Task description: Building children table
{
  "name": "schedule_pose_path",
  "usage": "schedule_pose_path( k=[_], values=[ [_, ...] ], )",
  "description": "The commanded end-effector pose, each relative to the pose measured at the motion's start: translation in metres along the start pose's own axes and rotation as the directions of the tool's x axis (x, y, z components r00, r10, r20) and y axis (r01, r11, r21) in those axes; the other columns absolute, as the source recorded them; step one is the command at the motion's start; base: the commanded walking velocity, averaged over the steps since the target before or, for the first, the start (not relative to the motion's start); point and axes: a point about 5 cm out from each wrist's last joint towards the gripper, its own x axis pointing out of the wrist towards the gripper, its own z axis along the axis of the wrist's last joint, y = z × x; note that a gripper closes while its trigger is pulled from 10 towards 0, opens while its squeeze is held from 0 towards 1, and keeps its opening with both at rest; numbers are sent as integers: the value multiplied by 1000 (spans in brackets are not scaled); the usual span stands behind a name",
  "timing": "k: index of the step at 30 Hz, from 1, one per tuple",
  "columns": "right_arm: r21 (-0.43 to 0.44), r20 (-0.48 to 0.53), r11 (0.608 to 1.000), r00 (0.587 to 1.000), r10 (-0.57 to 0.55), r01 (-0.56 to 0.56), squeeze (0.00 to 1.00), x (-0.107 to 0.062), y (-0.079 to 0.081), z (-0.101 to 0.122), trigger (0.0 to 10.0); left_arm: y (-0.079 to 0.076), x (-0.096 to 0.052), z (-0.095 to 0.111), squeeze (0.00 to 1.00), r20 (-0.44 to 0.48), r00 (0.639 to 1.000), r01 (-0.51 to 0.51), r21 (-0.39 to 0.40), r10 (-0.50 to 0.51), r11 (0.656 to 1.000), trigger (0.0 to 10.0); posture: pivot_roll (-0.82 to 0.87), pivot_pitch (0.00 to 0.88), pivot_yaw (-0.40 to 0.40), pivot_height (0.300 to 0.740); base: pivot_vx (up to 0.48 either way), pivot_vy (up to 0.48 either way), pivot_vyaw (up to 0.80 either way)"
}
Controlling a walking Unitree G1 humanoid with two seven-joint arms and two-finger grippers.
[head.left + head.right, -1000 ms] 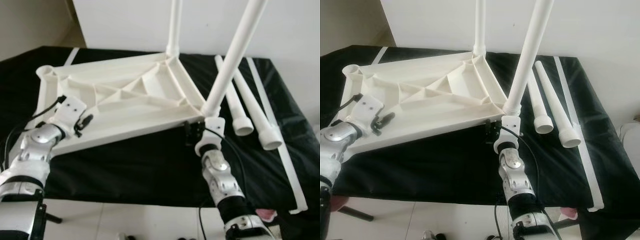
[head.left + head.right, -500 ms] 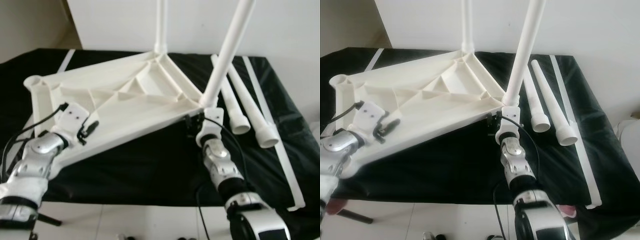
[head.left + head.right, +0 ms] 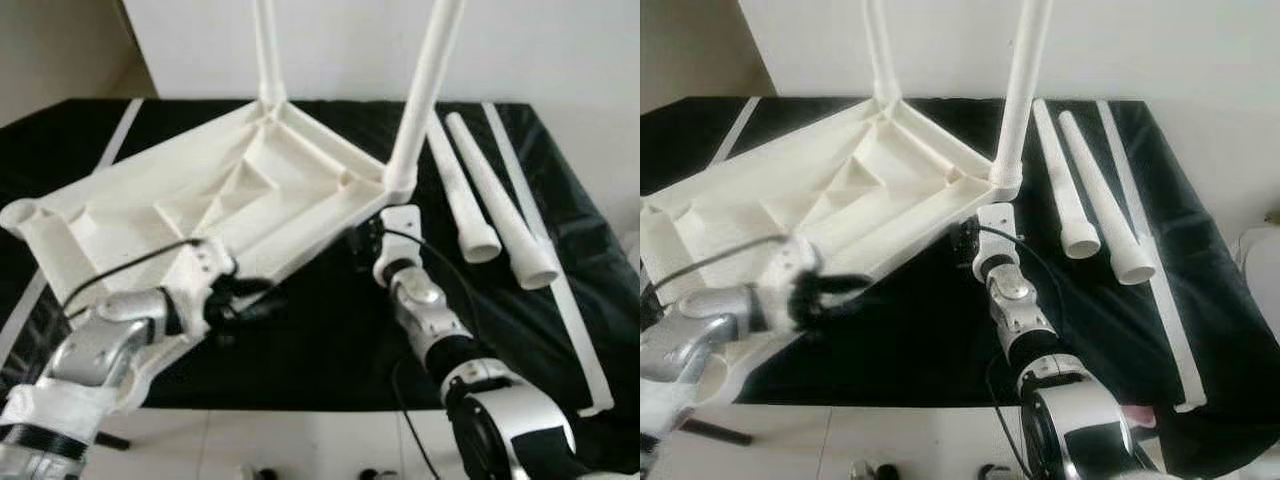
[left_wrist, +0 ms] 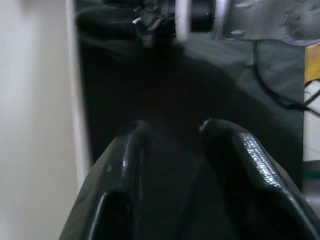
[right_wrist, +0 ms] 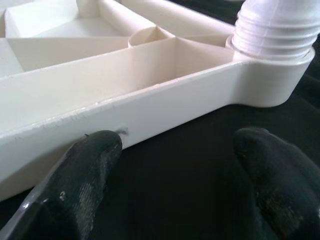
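Tabletop: white ribbed plastic tabletop (image 3: 230, 195), upside down on the black cloth (image 3: 320, 330), two legs screwed in.
Loose legs: two white tapered tubes (image 3: 480, 190) beside it.
Left gripper (image 3: 250, 300): fingers slightly apart, empty, at its near edge.
Right gripper (image 5: 175, 170): fingers spread wide, empty, beside its near edge, close to the right corner.

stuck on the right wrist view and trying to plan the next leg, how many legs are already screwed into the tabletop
Observer: Two legs stand upright in the upturned tabletop: the far corner leg and the near right corner leg.
Operator: any spare legs around
Observer: Two loose legs lie side by side on the black cloth, on the robot's right of the tabletop.
Operator: where's the left pincer
Observer: The left pincer is at the tabletop's near edge, over the black cloth, fingers slightly apart.
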Motion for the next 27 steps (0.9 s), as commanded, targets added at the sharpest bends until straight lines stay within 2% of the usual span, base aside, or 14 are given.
schedule_pose_path(
  k=[1,2,3,4,6,10,15,17,18,19,20,23,26,27],
  values=[
    [1,47,999,998,-51,51,0,-4,-12,1,10000,21,-15,1,0,-20,985,-169,39,170,985,10000,-30,154,14,740,0,0,0],
    [1,47,999,998,-51,51,0,-4,-12,1,10000,21,-15,1,0,-20,985,-169,39,170,985,10000,-30,154,14,740,0,0,0],
    [-5,68,997,995,-75,76,0,-8,-20,1,10000,32,-22,4,0,-17,970,-242,42,243,969,10000,-29,155,11,740,0,0,0],
    [-3,111,993,987,-117,118,0,-22,-38,-3,10000,56,-46,12,0,-6,912,-407,87,409,909,10000,-37,167,9,740,0,0,0],
    [-3,111,993,987,-117,118,0,-22,-38,-3,10000,56,-46,12,0,-6,912,-407,87,409,909,10000,-37,167,9,740,0,0,0],
    [-17,151,990,979,-138,142,0,-41,-50,-6,10000,68,-68,19,0,-8,864,-500,108,503,859,10000,-47,177,18,740,0,0,0],
    [12,166,990,976,-143,143,0,-59,-49,-10,10000,71,-69,8,0,-79,847,-517,106,526,849,10000,-51,190,22,740,0,0,0],
    [17,185,991,974,-133,132,0,-68,-42,-9,10000,75,-63,0,0,-109,817,-555,118,566,824,10000,-51,193,20,740,0,0,0],
    [17,185,991,974,-133,132,0,-68,-42,-9,10000,75,-63,0,0,-109,817,-555,118,566,824,10000,-51,193,20,740,0,0,0],
    [23,185,992,975,-126,124,0,-74,-37,-10,10000,81,-60,-3,0,-111,789,-598,86,604,797,10000,-57,198,19,740,0,0,0],
    [27,185,993,976,-114,111,0,-79,-32,-10,10000,86,-58,-3,1000,-98,764,-637,42,638,770,10000,-59,199,18,740,0,0,0],
    [35,180,995,978,-101,96,0,-87,-26,-11,10000,92,-57,-2,1000,-87,740,-668,9,666,744,10000,-65,199,20,740,0,0,0],
    [35,180,995,978,-101,96,0,-87,-26,-11,10000,92,-57,-2,1000,-87,740,-668,9,666,744,10000,-65,199,20,740,0,0,0],
    [43,170,995,980,-102,96,0,-94,-24,-11,10000,95,-59,1,0,-91,734,-672,50,674,739,0,-68,201,25,740,0,0,0]
  ],
)
